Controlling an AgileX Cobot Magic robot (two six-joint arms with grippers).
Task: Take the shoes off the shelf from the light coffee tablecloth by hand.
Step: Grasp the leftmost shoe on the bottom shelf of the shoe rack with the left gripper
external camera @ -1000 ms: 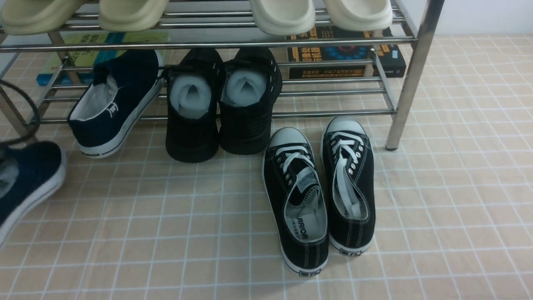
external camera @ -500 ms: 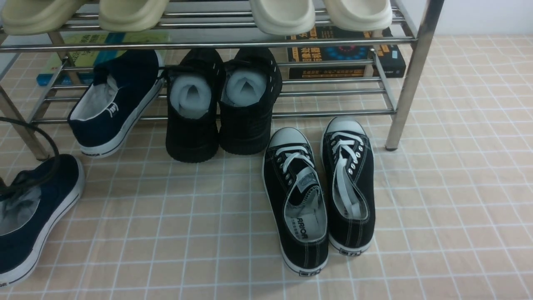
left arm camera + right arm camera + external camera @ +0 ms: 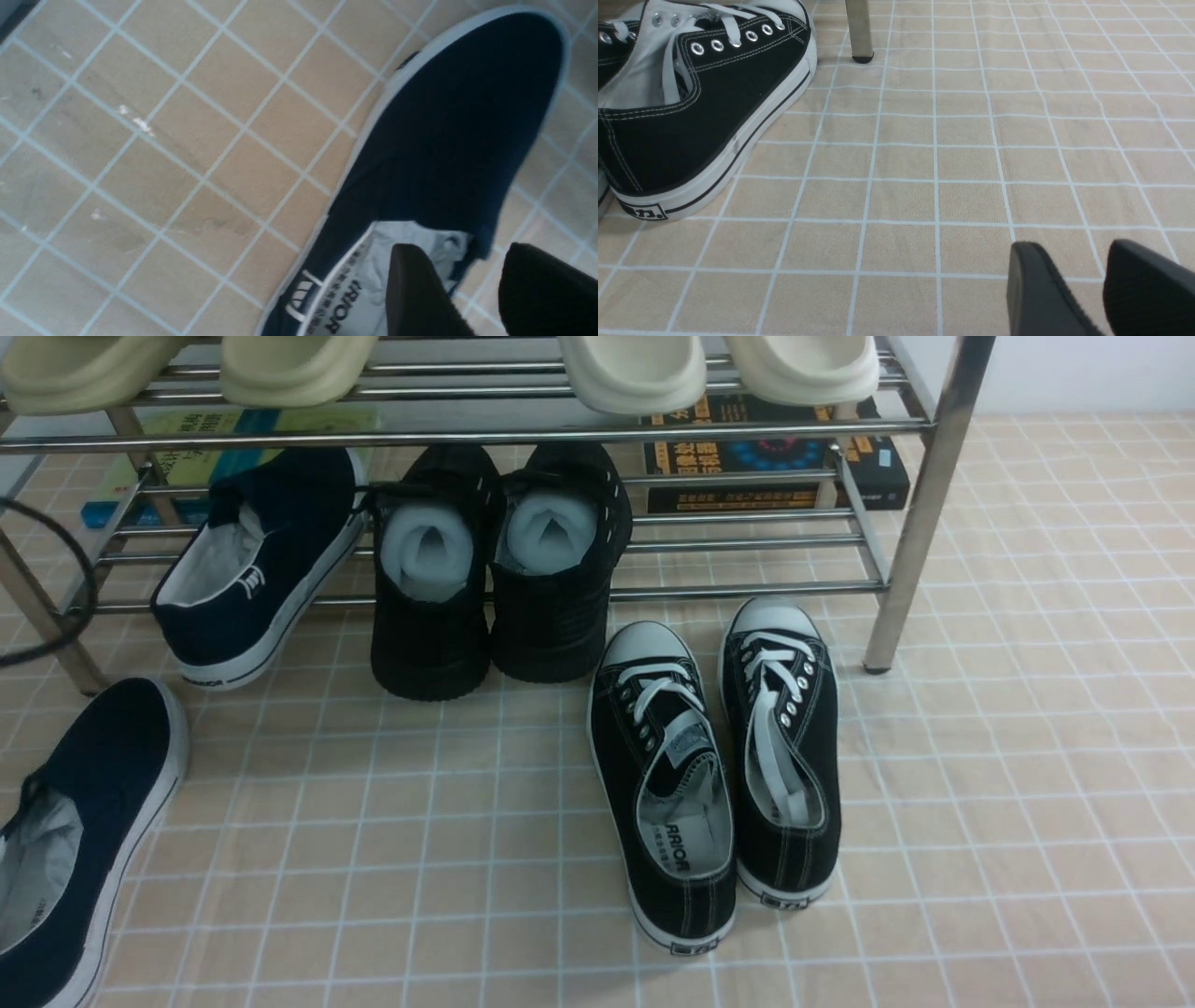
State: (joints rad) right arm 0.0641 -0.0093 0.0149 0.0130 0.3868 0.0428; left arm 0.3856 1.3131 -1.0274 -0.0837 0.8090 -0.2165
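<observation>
One navy shoe point(image 3: 84, 831) lies on the light coffee tablecloth point(image 3: 980, 803) at the front left, toe toward the shelf point(image 3: 920, 495). Its mate point(image 3: 261, 560) leans on the shelf's lowest bars, heel hanging over the front. In the left wrist view my left gripper point(image 3: 462, 252) is open above the near navy shoe point(image 3: 458, 135): one finger over the grey lining, the other over the cloth, the collar edge loose between them. My right gripper point(image 3: 1069, 249) hangs open over bare cloth to the right of the sneakers. Neither gripper shows in the front view.
Black lace-up sneakers point(image 3: 719, 784) stand on the cloth in front of the shelf's right leg point(image 3: 896, 597). All-black shoes with white foam point(image 3: 495, 579) sit beside the navy shoe on the shelf. Cream slippers point(image 3: 635, 369) fill the upper tier, books point(image 3: 775, 457) lie behind. A black cable point(image 3: 79, 588) loops at far left.
The navy shoe at the front left came down and settled on the cloth. My left gripper's jaws opened and let go of it. The right arm stayed still.
</observation>
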